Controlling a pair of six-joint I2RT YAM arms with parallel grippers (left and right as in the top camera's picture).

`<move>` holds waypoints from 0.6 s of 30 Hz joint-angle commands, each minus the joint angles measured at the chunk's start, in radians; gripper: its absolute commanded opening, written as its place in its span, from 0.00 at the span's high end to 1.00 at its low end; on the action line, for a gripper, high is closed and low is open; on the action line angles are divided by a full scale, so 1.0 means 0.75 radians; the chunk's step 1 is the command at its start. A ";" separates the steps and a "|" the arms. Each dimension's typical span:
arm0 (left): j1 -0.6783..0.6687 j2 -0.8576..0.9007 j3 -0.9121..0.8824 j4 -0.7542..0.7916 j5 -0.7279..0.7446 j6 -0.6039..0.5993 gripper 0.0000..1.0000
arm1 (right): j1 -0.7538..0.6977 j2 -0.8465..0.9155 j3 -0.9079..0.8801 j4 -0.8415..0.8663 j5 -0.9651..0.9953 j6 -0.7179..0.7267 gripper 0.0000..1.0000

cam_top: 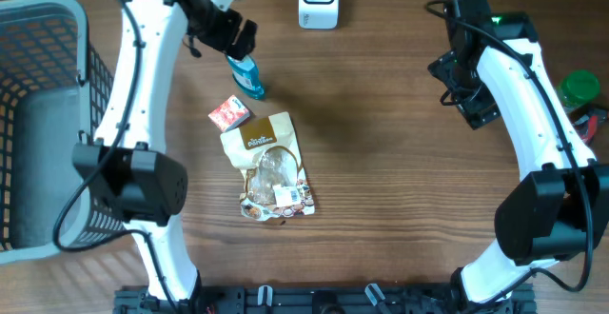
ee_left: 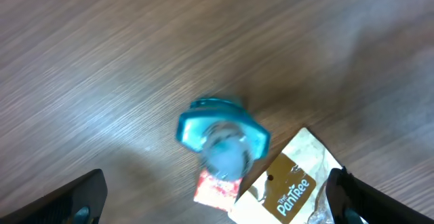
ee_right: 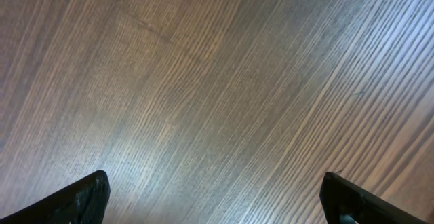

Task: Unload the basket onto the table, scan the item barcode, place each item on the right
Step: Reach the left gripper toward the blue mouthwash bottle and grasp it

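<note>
Overhead view: left tool gapes wide above the blue bottle, right tool equally wide over the table.

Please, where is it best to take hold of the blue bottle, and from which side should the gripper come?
Take the blue bottle by its body below the cap, coming straight down with the open left gripper. It seems to stand upright, top toward the wrist camera, and the red box and pouch crowd one side.
</note>
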 commanded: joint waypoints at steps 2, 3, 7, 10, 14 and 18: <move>-0.038 0.110 0.032 -0.004 0.024 0.073 0.00 | 0.002 0.017 -0.014 0.009 -0.002 -0.014 0.00; -0.038 0.126 0.032 -0.005 0.019 0.074 0.00 | 0.002 0.017 -0.014 0.010 -0.002 -0.013 0.00; -0.035 0.169 0.032 -0.004 -0.049 0.079 0.00 | 0.002 0.017 -0.014 0.012 -0.001 -0.013 0.00; -0.035 0.171 0.031 0.006 -0.050 0.119 0.00 | 0.002 0.017 -0.014 0.025 -0.002 -0.013 0.00; -0.035 0.179 0.031 0.022 -0.050 0.147 0.00 | 0.002 0.017 -0.014 0.036 -0.002 -0.013 0.00; -0.035 0.215 0.031 0.021 -0.050 0.147 0.04 | 0.002 0.017 -0.014 0.036 -0.002 -0.013 0.00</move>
